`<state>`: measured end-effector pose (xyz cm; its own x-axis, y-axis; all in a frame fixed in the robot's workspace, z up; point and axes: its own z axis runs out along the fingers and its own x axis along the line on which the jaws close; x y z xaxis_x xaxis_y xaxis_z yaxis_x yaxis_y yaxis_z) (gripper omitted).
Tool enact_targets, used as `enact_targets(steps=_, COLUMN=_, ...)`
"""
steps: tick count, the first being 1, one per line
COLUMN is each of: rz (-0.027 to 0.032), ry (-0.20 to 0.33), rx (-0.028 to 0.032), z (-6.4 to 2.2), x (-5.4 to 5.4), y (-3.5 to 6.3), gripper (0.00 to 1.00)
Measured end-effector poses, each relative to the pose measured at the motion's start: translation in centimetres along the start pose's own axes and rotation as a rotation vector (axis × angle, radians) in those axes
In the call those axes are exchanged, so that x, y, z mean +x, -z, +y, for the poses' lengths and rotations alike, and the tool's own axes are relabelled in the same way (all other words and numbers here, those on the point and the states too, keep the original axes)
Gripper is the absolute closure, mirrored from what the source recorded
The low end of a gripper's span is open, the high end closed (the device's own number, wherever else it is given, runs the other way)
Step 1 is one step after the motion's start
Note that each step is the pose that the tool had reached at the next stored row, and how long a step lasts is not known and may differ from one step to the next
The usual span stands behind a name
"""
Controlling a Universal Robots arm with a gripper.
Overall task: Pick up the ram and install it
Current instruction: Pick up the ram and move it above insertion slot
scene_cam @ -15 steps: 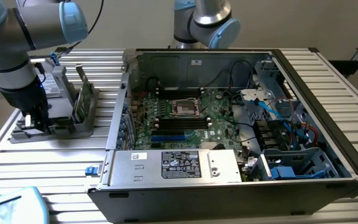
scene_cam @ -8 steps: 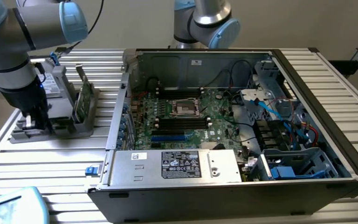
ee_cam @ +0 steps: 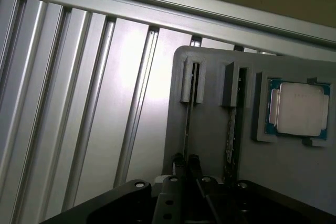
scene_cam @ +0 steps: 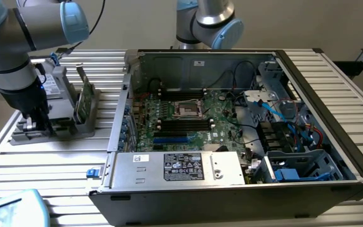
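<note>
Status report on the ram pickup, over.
Tool down at ram. Ram seated in holder slot, not lifted. Second stick close beside it.

Arm [scene_cam: 5,47] — silver-grey tubular links, light-blue joint caps, black cable; tool [scene_cam: 35,122] black, boxy, screws showing.

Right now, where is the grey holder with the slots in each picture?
Exterior view: the grey holder sits on the slatted metal table at the exterior view's left, beside the open computer case.
Wrist view: the grey holder is seen from above, two slots side by side and a silver processor chip in its pocket.
Shared landmark: the slatted metal table.
</note>
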<state>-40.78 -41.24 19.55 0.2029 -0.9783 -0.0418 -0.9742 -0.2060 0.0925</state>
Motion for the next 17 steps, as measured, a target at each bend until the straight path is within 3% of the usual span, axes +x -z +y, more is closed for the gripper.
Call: enact_targets(steps=17, rz=0.0050, ry=-0.001, rx=-0.0010, z=0.00, x=0.00, y=-0.07, gripper=0.86)
